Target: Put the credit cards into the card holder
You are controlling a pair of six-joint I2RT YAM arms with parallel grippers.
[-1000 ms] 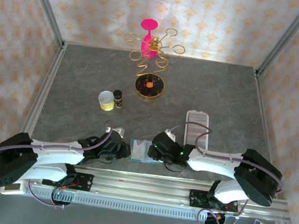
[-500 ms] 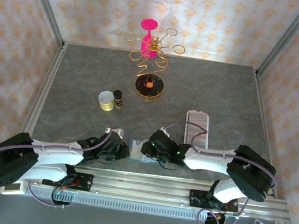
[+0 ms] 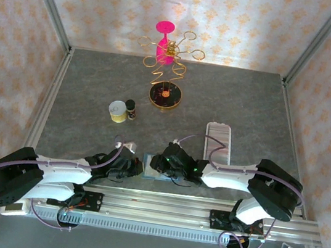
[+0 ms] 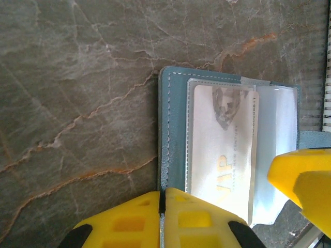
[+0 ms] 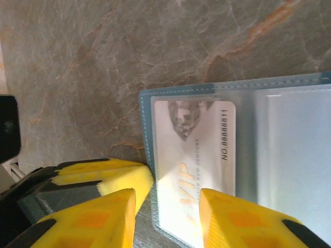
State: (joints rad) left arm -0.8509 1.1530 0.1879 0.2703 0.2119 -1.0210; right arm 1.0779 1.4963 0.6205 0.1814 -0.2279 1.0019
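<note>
left end effector pressed together, pinching the left cover edge of the open teal wallet, which lies flat at the near edge of the worktop. right end effector spread, one finger on either side of the clear sleeve's lower edge. white vip credit card sits inside that sleeve. white tray-like box lies apart, right of the wallet and farther back.

Robot test cell of a laboratory type. Indicators: aluminium frame posts rise at the corners of the stone-pattern worktop. Wallpaper-pattern panels enclose the worktop behind and at both sides. Two white robot arms are bolted to an aluminium rail along its near edge.
</note>
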